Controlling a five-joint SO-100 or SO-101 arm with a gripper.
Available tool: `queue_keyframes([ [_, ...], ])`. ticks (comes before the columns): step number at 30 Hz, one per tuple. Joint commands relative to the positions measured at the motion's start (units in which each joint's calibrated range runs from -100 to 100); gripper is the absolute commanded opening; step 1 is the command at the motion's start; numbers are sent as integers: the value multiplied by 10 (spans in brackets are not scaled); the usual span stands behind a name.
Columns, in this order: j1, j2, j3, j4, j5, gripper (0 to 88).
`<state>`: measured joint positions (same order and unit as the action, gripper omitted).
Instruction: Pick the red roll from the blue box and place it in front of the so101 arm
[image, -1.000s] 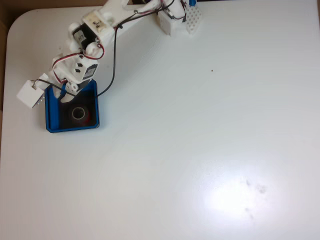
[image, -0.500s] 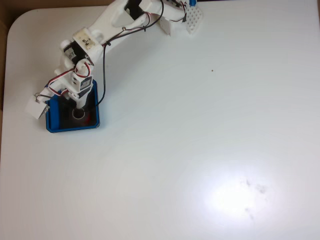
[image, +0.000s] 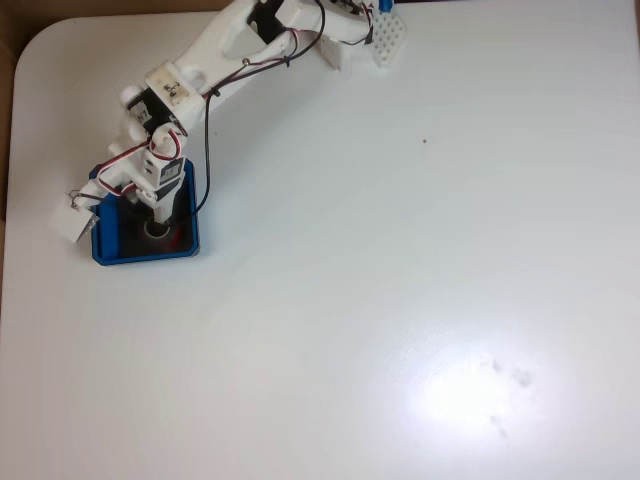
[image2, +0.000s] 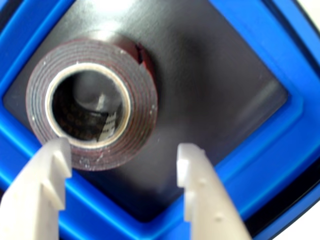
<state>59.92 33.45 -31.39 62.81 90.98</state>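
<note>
Gripper (image2: 122, 155) is spread wide, hovering just over the red roll (image2: 135, 85) inside the blue box (image2: 260, 45). One finger (image2: 50, 165) overlaps the roll's edge; contact is hard to judge.

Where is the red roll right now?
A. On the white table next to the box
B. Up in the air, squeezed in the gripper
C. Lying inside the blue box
C. In the wrist view the red roll lies flat on the dark floor of the blue box, and the open gripper has not closed on it.

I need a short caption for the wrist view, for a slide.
Open end effector poised low over the red roll lying flat inside the blue box, fingers not yet closed on it.
</note>
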Motion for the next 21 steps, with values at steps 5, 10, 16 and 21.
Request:
queue_keyframes([
  [5, 3, 25, -39, -33, 4, 196],
  [10, 4, 35, -38, -33, 4, 196],
  [16, 5, 60, -38, -33, 4, 196],
  [21, 6, 60, -38, -33, 4, 196],
])
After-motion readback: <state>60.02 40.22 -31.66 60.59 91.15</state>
